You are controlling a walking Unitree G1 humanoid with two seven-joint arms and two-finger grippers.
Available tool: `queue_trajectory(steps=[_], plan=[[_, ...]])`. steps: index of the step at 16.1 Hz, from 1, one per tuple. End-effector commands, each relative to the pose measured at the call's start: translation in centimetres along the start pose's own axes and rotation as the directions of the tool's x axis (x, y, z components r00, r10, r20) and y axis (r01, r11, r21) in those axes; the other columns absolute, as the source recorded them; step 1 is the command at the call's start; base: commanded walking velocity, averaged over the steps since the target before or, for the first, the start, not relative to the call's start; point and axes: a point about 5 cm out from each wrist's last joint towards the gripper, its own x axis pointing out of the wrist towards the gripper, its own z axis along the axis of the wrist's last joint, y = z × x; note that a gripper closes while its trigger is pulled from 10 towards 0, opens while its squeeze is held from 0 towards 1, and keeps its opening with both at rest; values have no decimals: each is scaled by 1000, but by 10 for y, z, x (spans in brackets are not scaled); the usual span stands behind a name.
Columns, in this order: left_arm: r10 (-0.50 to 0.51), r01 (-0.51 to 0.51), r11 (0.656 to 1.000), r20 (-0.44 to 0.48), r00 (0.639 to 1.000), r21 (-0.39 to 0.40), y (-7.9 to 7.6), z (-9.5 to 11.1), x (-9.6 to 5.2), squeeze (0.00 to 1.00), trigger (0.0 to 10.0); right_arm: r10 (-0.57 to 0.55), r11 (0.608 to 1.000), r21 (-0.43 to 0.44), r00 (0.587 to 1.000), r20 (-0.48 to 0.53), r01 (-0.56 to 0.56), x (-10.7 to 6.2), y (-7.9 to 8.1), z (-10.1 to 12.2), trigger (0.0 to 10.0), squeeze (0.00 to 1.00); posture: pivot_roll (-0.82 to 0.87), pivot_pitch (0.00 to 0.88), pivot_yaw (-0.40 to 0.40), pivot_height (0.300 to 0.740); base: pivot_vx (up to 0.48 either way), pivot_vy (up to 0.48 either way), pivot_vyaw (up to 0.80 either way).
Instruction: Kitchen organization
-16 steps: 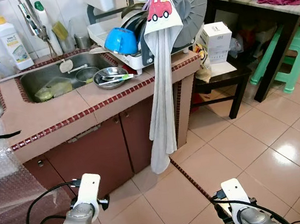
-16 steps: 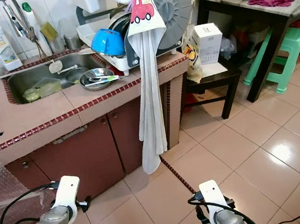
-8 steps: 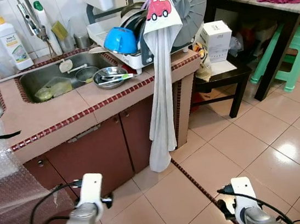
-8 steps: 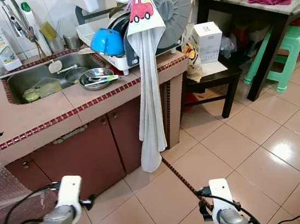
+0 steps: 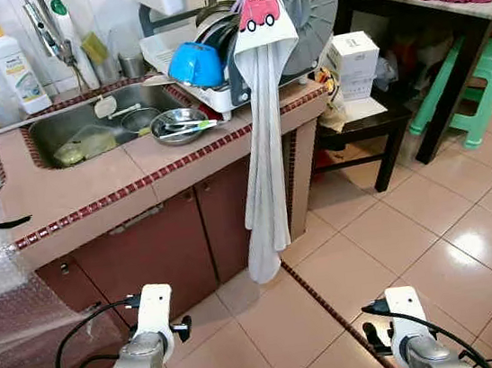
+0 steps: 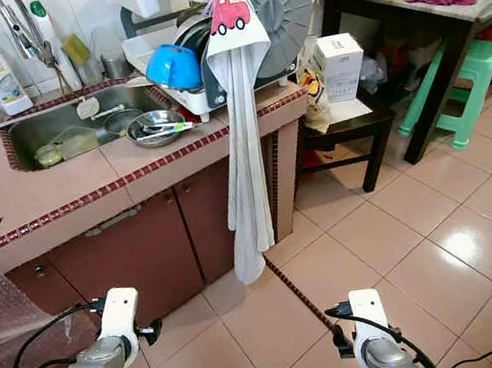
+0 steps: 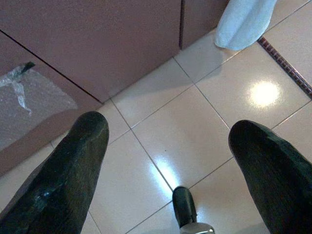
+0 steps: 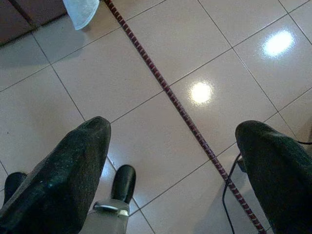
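Steel bowl [image 5: 178, 126] with utensils sits on the tiled counter [image 5: 127, 177] by the sink [image 5: 97, 124], well ahead of and above both grippers. Left gripper [image 7: 170, 170] hangs low over floor tiles [image 8: 161, 112] near the cabinet doors [image 7: 97, 39], fingers spread, empty. Right gripper [image 8: 170, 170] likewise spread and empty, a grey towel [image 5: 264, 145] hanging ahead of it.

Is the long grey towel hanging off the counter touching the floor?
Apart. In the left eye view the grey towel ends above the floor, with the floor tiles showing beneath its bottom edge.
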Motion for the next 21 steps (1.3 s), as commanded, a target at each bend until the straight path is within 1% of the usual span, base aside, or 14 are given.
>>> queue_trajectory(steps=[1,2,4,5,6,7,8,10,14,21], plan=[[-4,4,1000,-5,1000,-15,0,1,0,0,10000,-14,1000,25,1000,1,14,0,-3,1,10000,0,5,0,10,740,0,0,0],[-12,12,999,-1,1000,-40,-1,0,0,1000,10000,-6,999,32,1000,5,6,0,0,2,10000,0,4,0,6,740,0,0,0],[-15,16,998,5,1000,-68,-1,-1,0,1000,10000,7,1000,20,1000,-2,-6,0,2,-2,10000,0,9,0,4,740,0,0,0],[-13,14,998,8,1000,-69,0,-1,0,1000,10000,4,1000,22,1000,-3,-4,-1,2,-3,10000,0,11,0,4,740,0,0,0],[-13,14,997,14,1000,-72,1,-1,0,278,9843,3,999,44,1000,9,-3,-1,1,-2,10000,0,9,0,7,740,0,0,0],[-13,14,997,15,1000,-74,1,-1,0,278,9843,3,999,52,1000,14,-3,-1,1,-1,10000,0,8,0,10,740,0,0,0],[-11,13,997,22,1000,-74,2,0,0,0,10000,4,997,75,999,36,-6,0,2,3,10000,0,6,0,13,740,0,0,0],[-9,10,997,17,1000,-76,3,-1,-1,0,10000,7,997,79,999,40,-10,0,3,4,10000,0,6,0,19,740,0,0,0],[-8,9,998,15,1000,-64,5,0,-1,0,10000,23,998,56,999,37,-25,0,9,3,10000,0,6,0,27,740,0,0,0],[-8,9,998,15,1000,-61,7,1,-1,0,10000,30,999,20,999,24,-31,-1,9,-2,10000,0,2,0,32,740,0,-378,0]])
